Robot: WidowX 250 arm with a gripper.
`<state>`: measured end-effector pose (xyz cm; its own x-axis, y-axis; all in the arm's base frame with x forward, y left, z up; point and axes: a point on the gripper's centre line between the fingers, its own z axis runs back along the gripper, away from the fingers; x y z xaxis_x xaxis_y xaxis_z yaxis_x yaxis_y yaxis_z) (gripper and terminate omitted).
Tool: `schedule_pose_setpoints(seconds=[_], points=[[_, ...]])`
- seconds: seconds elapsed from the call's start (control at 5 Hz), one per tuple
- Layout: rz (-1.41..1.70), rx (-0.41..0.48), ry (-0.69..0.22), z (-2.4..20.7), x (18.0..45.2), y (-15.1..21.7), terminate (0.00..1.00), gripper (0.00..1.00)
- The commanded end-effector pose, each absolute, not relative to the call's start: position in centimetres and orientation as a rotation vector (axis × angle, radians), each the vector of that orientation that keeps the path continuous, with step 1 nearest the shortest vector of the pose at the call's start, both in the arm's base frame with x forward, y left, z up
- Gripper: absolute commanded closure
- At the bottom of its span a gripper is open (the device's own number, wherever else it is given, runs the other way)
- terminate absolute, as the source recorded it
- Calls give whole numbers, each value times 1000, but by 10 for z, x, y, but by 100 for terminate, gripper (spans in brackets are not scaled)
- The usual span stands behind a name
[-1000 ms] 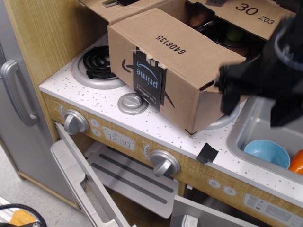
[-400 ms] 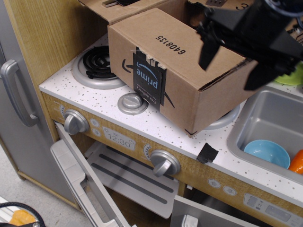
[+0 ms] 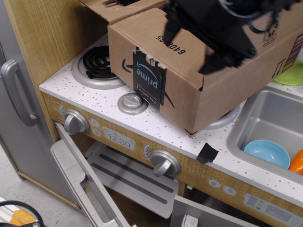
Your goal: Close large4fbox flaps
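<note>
The fingers [image 3: 189,40] are blurring as they sweep leftward across the top of the large4fbox [image 3: 189,80]; how wide they're spread, I cannot tell, and nothing looks gripped. A second ago they were hanging off the right end, and the box's open mouth was showing. Now the flaps [image 3: 279,33] on the right are lying down over that opening. The box is sitting on the white worktop [image 3: 156,125], over the stove burners, so closing looks well advanced.
</note>
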<state>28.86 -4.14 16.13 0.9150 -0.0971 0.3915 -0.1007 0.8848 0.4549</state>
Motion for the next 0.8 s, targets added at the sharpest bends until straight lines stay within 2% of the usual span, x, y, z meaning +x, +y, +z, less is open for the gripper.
schedule_pose_setpoints(seconds=[0.0, 0.2, 0.4, 0.6], points=[[-57, 444, -515, 156, 309, -5, 0, 0], [-66, 417, -566, 140, 313, 5, 0, 0], [-64, 324, -591, 121, 315, 8, 0, 0], [-32, 257, -569, 112, 316, 4, 100, 0]])
